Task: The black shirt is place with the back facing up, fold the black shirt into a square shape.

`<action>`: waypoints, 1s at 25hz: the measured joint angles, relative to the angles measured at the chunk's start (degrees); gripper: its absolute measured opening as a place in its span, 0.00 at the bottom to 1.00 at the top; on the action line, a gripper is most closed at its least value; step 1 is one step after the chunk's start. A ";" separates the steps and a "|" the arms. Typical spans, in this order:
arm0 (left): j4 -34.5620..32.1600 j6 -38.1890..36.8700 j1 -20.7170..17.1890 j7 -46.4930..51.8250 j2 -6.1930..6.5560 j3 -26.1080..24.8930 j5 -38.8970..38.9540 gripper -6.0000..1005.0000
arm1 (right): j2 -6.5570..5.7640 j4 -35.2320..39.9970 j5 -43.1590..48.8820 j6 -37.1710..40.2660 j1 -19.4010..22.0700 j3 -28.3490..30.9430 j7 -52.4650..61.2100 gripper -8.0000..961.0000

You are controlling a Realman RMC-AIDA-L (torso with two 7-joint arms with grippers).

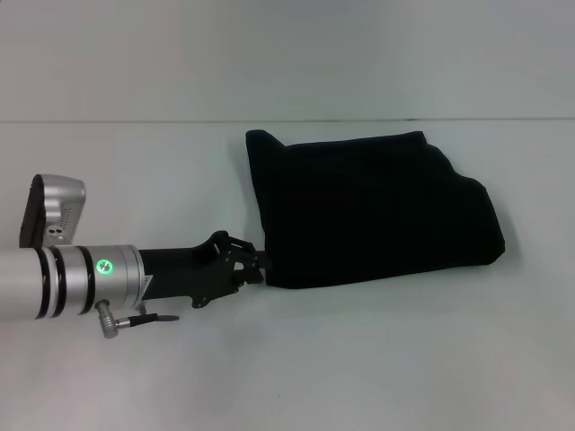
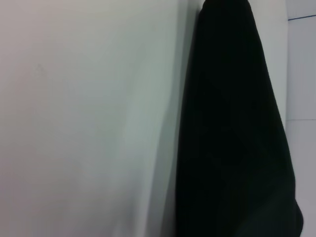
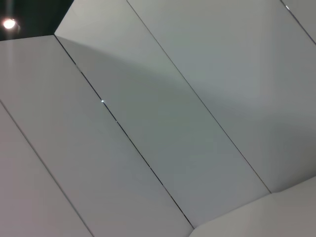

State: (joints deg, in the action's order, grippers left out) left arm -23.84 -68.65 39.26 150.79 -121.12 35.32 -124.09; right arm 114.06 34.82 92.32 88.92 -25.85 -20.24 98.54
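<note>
**A:** Start at the left gripper (image 1: 259, 267). What is it doing?

**B:** It lies low over the table (image 1: 377, 359), arm stretched in from the robot's left, its tips right at the near left corner of the black shirt (image 1: 373, 211). Whether the fingers are spread or pinching the hem I cannot tell — black metal against black cloth hides the tips.

**A:** And the shirt, taken from the gripper?

**B:** It spreads away from the tips, ahead of them and off to the robot's right — a compact folded bundle, roughly four-sided but skewed. The edge just past the gripper is fairly straight; the side farthest from it bulges and slopes. The left wrist view shows only the shirt (image 2: 237, 138) as a dark mass beside pale tabletop.

**A:** The right arm?

**B:** Not in the head view. Its wrist camera looks at pale wall panels, so I judge it parked out of the way.

**A:** What could go wrong from here?

**B:** If the fingers hold only the top layer, a pull may peel the fold open. If they hold nothing, a push would ruck the corner. And dragging soft cloth over a smooth table could slide the whole bundle, worsening the skew rather than squaring it.

**A:** Materials?

**B:** Matte, limp fabric with soft rounded edges; a smooth, pale, hard tabletop; a rigid black gripper on a brushed silver wrist.
</note>
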 joint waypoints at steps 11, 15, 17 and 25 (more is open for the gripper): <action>0.30 1.87 0.32 0.55 -0.24 2.35 -0.35 0.25 | 0.16 -0.02 -0.04 0.00 0.39 0.03 -0.05 0.92; 0.40 2.50 0.50 0.47 -0.56 2.77 -0.60 0.27 | 0.28 -0.04 -0.04 0.02 0.45 0.04 -0.07 0.92; 0.46 3.13 0.82 0.53 -0.77 3.38 -0.70 0.28 | 0.29 -0.16 -0.04 0.03 0.48 0.03 -0.10 0.92; 1.65 5.44 2.67 0.56 -1.18 5.24 -0.72 0.28 | -0.11 -1.50 -0.01 0.02 0.74 0.09 -0.19 0.92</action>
State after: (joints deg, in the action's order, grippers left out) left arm -22.19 -63.21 41.93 151.35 -122.31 40.56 -124.81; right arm 113.95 33.31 92.31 88.95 -25.12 -20.15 98.35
